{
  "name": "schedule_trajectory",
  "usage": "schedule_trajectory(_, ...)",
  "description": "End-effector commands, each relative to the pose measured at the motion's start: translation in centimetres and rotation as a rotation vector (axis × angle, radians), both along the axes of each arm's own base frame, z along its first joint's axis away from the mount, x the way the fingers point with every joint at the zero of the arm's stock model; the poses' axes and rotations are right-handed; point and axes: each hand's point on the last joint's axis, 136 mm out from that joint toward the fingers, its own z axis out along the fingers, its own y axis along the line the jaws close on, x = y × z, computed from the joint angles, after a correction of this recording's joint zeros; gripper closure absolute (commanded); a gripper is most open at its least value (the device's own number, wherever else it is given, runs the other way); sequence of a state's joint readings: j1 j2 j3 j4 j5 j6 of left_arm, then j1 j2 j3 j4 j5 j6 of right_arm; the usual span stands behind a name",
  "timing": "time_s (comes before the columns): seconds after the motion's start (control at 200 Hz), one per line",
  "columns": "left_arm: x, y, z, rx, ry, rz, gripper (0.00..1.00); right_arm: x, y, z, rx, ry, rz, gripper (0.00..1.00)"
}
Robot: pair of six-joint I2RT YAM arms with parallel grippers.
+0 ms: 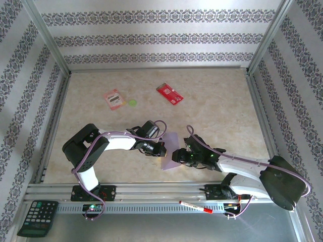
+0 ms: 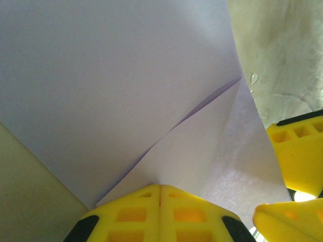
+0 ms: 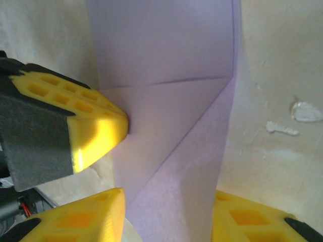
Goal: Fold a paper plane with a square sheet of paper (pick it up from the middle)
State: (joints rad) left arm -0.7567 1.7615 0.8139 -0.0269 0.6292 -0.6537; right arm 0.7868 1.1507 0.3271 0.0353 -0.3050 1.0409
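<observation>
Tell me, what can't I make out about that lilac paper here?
- Top view: both jaws cover part of the sheet, hiding its outline.
- Left wrist view: frame edges cut off the sheet's far part.
- Right wrist view: the bottom edge cuts off the sheet between the right jaws.
- Top view: the red card's print is too small.

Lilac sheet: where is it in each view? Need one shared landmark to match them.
Top external: lilac sheet low centre, between left gripper and right gripper.
Left wrist: upper left and centre, diagonal fold running down to the left gripper.
Right wrist: central band, top to bottom.
Shared landmark: the left gripper's yellow tips shut on the sheet's edge, at left in the right wrist view.
</observation>
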Motion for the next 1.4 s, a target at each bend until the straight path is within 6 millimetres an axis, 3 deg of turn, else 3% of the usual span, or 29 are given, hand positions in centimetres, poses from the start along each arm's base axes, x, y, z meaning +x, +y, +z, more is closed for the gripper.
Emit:
schedule_trajectory(0.0, -1.4, 1.9, -2.4, 0.082, 0.060, -0.008, 1.00, 0.4, 0.5, 1.0, 0.050, -0.022, 0.003, 0.56)
schedule_trajectory(0.315, -1.4, 1.9, -2.6, 0.085, 0.063, -0.008, 1.00, -0.8, -0.3, 0.6, 0.080, -0.025, -0.097, 0.62)
schedule_trajectory(0.455, -1.4, 1.9, -2.6, 0.084, 0.063, -0.009, 1.00, -1.1, -0.8, 0.5, 0.073, -0.048, -0.146, 0.69)
schedule_trajectory(0.844, -1.3, 1.8, -2.2, 0.071, 0.058, 0.002, 1.00, -1.1, -1.9, -0.1, 0.024, -0.083, -0.198, 1.00)
schedule_trajectory(0.914, -1.0, 1.5, -1.6, 0.055, 0.052, 0.005, 1.00, -1.0, -2.0, 0.0, 0.006, -0.096, -0.192, 1.00)
schedule_trajectory(1.064, -0.2, 0.2, 0.8, -0.015, 0.026, 0.015, 0.85, -1.0, -1.9, 0.7, -0.043, -0.115, -0.138, 1.00)
schedule_trajectory(1.214, 1.0, -0.7, 5.3, -0.096, -0.049, 0.036, 0.65, -0.8, -2.6, 2.0, -0.111, -0.129, -0.056, 1.00)
schedule_trajectory(1.324, 2.2, 0.2, 9.0, -0.114, -0.145, 0.075, 0.47, 0.3, -3.4, 5.2, -0.162, -0.192, 0.017, 1.00)
schedule_trajectory(1.394, 3.4, 1.8, 11.2, -0.109, -0.203, 0.124, 0.37, 0.9, -4.6, 7.1, -0.227, -0.231, 0.070, 1.00)
